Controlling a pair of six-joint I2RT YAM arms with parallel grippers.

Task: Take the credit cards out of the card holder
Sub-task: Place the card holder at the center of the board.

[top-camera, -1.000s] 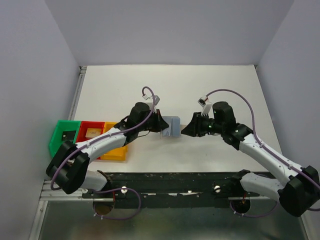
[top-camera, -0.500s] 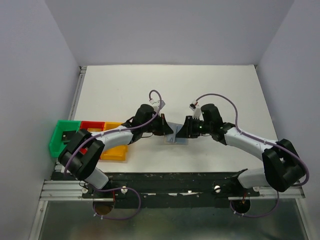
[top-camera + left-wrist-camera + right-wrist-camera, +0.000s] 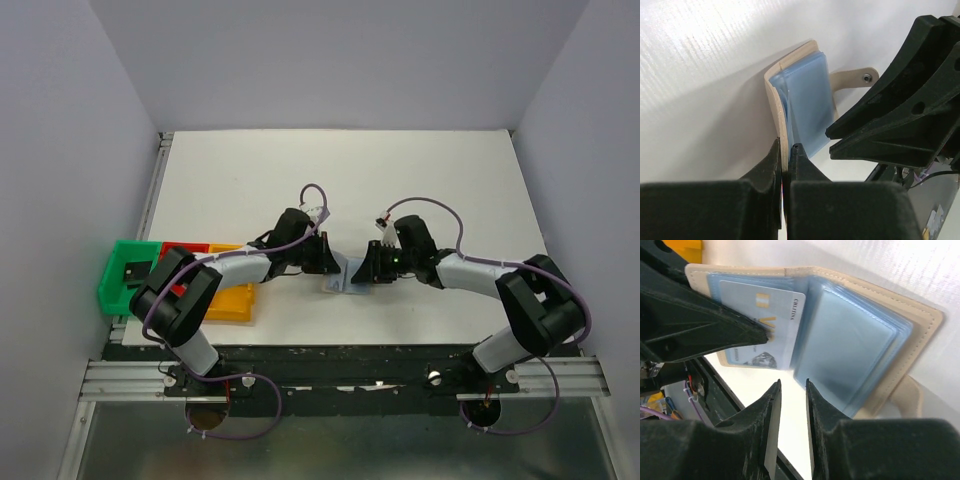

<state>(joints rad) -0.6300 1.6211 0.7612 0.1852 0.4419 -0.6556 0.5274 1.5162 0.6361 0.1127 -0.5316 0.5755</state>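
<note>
Mid-scene on the desk, the left claw clamps the card holder by its tan edge. The right claw hangs slightly parted and empty beside a silvery credit card. If it closes off-line, it may pinch the blue sleeve instead.

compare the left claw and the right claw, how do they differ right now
The left claw is shut, pinching the tan edge of the card holder; the right claw has its jaws apart with nothing between them. The left claw grips the holder; the right claw only points at its open panels, near the pale card in its sleeve. Both are black and meet the holder from opposite sides.
</note>
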